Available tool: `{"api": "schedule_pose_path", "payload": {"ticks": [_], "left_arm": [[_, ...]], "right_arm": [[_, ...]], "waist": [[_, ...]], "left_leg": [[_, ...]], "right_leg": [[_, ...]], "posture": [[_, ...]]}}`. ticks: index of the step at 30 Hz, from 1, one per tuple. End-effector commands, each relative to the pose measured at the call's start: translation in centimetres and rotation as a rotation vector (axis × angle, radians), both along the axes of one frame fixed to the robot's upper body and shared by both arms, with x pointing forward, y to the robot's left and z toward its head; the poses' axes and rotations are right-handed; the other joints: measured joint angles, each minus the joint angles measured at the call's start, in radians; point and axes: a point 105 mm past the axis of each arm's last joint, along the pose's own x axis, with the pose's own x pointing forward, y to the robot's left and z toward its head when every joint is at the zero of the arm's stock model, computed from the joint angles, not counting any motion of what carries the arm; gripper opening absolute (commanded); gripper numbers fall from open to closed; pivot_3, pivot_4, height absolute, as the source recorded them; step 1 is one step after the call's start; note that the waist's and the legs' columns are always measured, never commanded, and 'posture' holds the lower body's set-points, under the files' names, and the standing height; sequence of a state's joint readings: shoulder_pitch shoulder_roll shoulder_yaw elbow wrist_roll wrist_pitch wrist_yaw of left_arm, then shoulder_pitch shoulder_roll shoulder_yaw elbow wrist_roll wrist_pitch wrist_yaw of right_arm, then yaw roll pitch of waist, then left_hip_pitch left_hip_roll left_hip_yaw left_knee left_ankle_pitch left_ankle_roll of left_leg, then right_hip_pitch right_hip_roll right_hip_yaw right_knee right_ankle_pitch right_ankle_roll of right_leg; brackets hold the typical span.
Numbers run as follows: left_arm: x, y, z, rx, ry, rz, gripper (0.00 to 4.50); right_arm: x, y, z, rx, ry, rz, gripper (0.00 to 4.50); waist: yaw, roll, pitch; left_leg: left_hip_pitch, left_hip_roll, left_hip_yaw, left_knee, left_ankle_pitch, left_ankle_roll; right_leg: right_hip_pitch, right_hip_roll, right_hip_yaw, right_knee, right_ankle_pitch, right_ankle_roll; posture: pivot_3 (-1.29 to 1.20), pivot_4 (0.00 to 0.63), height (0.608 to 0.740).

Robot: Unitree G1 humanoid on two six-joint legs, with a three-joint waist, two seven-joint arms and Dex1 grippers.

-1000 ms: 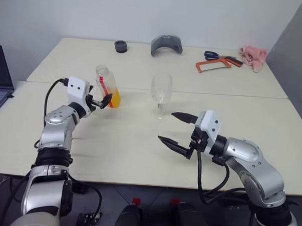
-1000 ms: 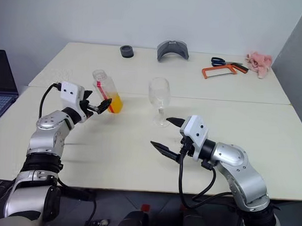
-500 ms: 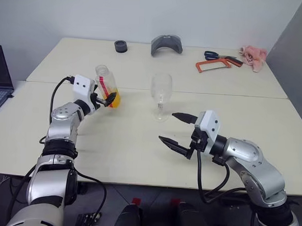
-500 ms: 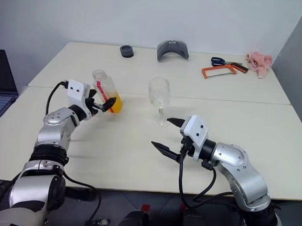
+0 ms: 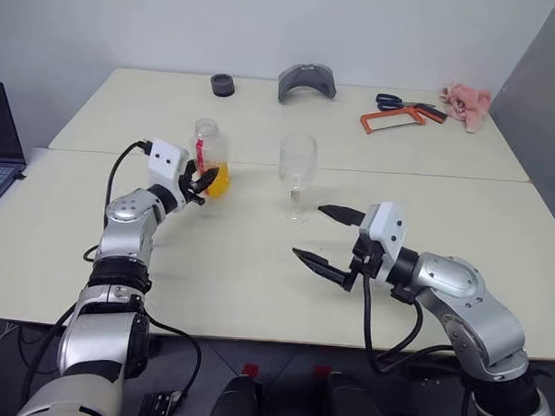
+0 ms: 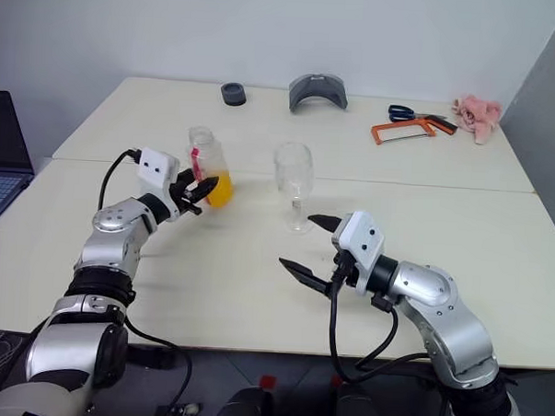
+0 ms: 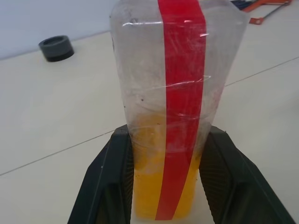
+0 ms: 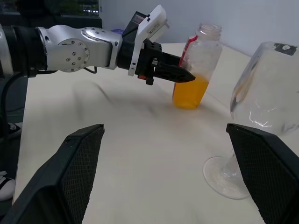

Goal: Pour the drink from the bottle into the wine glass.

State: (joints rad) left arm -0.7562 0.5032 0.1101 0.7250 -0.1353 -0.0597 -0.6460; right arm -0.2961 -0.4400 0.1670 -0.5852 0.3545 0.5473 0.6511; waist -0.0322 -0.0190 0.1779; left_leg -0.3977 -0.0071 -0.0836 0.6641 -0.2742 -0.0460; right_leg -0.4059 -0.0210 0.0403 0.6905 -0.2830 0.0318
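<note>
Left claw [image 5: 201,181] pinched bottle [image 5: 210,156] low, at drink level; thin plastic, likely crushable; right claw [image 5: 332,238] spread

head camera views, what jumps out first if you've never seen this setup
The bottle with its orange drink in the bottom stands on the pale table, clamped low between the left gripper's black fingers. Just to its right stands the wine glass, upright with no drink in it. Nearer the camera, the right gripper hangs open over the table, short of the glass.
</note>
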Motion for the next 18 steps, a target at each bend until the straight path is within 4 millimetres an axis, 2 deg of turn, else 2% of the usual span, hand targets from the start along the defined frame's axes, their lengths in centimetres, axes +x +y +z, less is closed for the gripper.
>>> {"api": "schedule_pose_path", "payload": {"ticks": [1,5,9,14,18], "left_arm": [[-0.5,-2.2,5.0,0.131,-0.213,-0.079,1.62],[-0.6,-3.5,7.7,0.267,-0.339,-0.098,1.62],[-0.6,-4.2,9.4,0.376,-0.436,-0.099,1.62],[-0.7,-5.0,10.4,0.583,-0.558,-0.122,1.62],[-0.5,-5.2,10.9,0.678,-0.623,-0.115,1.62]], "right_arm": [[-0.3,-0.3,2.5,0.053,-0.091,-0.014,4.50],[0.2,-0.7,3.1,0.088,-0.087,-0.045,4.50],[0.8,-1.0,3.6,0.114,-0.087,-0.084,4.50],[1.7,-1.6,4.4,0.165,-0.089,-0.143,4.50],[2.1,-2.7,4.7,0.137,-0.134,-0.163,4.50]], "waist": [[0.000,0.000,0.000],[0.000,0.000,0.000],[-0.001,0.000,0.000],[0.000,0.000,0.000],[0.000,0.000,0.000]], "left_leg": [[0.000,0.000,0.000,0.000,0.000,0.000],[0.000,0.000,0.000,0.000,0.000,0.000],[0.000,-0.001,0.000,0.000,0.000,0.000],[0.000,-0.001,0.001,0.000,0.000,0.000],[0.000,-0.001,0.002,0.000,0.000,0.000]], "right_leg": [[0.000,0.000,0.000,0.000,0.000,0.000],[0.000,0.000,0.000,0.000,0.000,0.000],[0.000,0.000,0.001,0.000,0.000,0.000],[-0.001,0.000,0.001,0.000,0.000,0.000],[-0.001,0.000,0.000,0.000,0.000,0.000]], "posture": [[0.00,0.150,0.740],[0.00,0.150,0.740],[0.00,0.150,0.740],[0.00,0.150,0.740],[0.00,0.150,0.740]]}}
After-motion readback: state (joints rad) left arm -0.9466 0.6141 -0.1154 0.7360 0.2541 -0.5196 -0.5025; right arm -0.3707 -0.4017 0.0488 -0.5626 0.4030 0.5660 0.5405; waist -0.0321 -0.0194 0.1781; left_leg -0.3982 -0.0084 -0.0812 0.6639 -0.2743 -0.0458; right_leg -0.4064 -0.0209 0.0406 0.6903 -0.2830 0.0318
